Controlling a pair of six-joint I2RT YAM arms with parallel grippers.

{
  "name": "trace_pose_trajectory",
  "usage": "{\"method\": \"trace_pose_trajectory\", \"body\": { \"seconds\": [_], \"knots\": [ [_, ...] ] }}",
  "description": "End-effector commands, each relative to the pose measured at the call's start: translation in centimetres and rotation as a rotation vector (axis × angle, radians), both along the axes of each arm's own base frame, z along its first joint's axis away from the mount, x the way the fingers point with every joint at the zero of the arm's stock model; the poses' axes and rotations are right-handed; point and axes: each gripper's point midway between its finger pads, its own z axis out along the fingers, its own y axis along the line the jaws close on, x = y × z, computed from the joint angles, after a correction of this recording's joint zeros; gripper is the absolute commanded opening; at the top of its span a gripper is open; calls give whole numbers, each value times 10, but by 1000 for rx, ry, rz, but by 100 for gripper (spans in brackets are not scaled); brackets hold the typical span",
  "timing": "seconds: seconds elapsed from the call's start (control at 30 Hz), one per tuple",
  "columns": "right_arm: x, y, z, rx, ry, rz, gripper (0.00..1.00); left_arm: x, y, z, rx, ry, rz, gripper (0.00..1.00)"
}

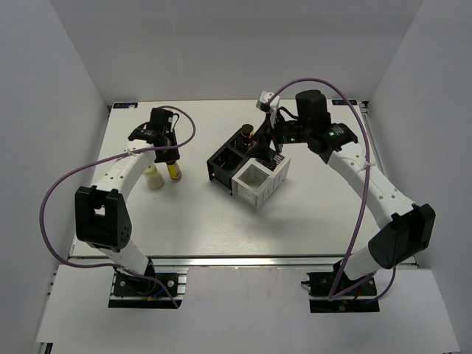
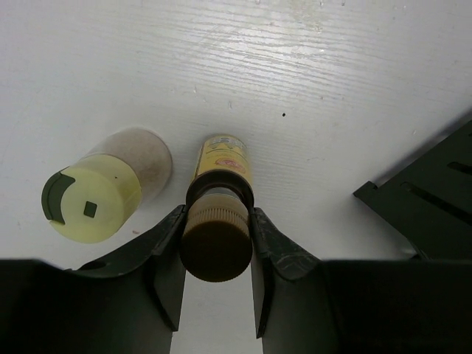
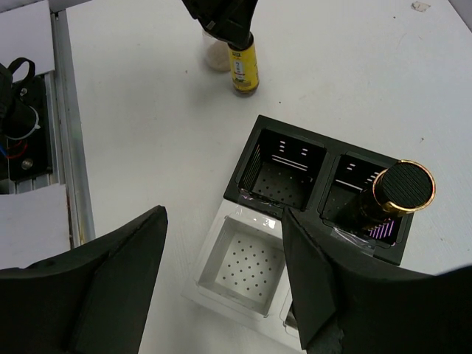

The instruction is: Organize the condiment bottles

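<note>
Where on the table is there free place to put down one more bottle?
Free: the table strip between rack and near edge; the gap between yellow bottle and rack. Crowded: beside the cream bottle, under the left gripper.

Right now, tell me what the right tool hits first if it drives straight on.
The right tool would likely meet the rack's white compartment first; depth is unclear.

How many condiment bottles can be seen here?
3. A yellow-labelled bottle between the left gripper's fingers, a pale shaker beside it, a black-capped bottle in the rack. The right arm may hide more.
</note>
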Motion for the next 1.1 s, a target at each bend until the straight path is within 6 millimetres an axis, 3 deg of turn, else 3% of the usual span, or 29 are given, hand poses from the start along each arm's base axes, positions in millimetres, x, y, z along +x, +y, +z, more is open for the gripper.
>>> {"method": "trace_pose_trajectory", "body": {
  "seconds": [0.0, 0.2, 0.5, 0.73, 0.83, 0.97, 1.07],
  "knots": [
    [-4, -1, 15, 34, -44, 14, 69, 11, -4, 40, -9, -113, -6, 6],
    [-4, -2, 15, 34, -44, 14, 69, 5, -19, 66, -35, -152, -44, 0],
    [-4, -1, 14, 33, -43, 14, 68, -27, -33, 116, -110, -236, -38, 0],
    [-2, -2, 14, 30, -43, 7, 63, -32, -69, 176, -182, -335, -156, 0],
    [-3, -3, 15, 30, -46, 1, 49, -32, -100, 198, -234, -371, -244, 0],
    [-1, -6, 15, 27, -51, -15, 16, -28, -136, 205, -275, -385, -326, 0],
    [-1, -9, 15, 24, -54, -28, 7, -20, -155, 205, -279, -399, -357, 0]
  ]
}}
